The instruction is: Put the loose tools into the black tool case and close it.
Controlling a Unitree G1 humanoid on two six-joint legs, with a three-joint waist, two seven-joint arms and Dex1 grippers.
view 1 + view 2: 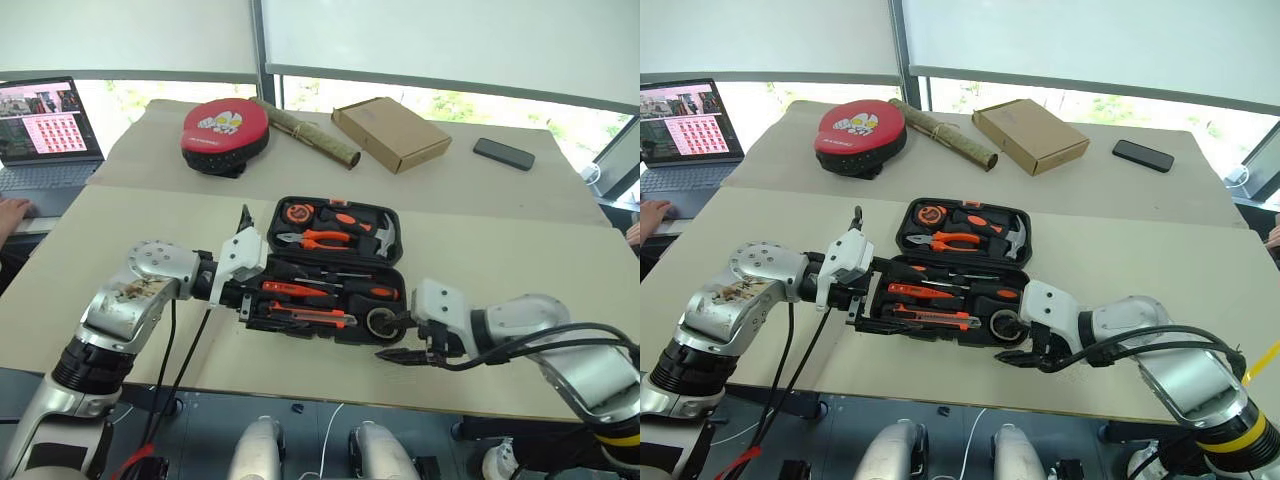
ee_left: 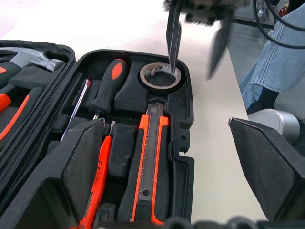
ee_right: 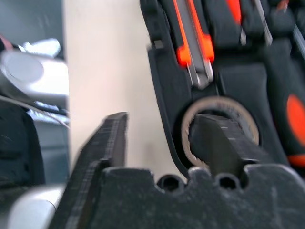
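Left wrist view: the black tool case lay open; the left gripper was spread over its edge, the right gripper parted over its tape roll.

Bright daylight enters through the far windows; the right wrist view is motion-blurred.

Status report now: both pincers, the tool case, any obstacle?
Left pincer open at black tool case left edge. Right pincer open, one finger over tape roll. Case open, utility knife seated. Lid path obstructed by both pincers.
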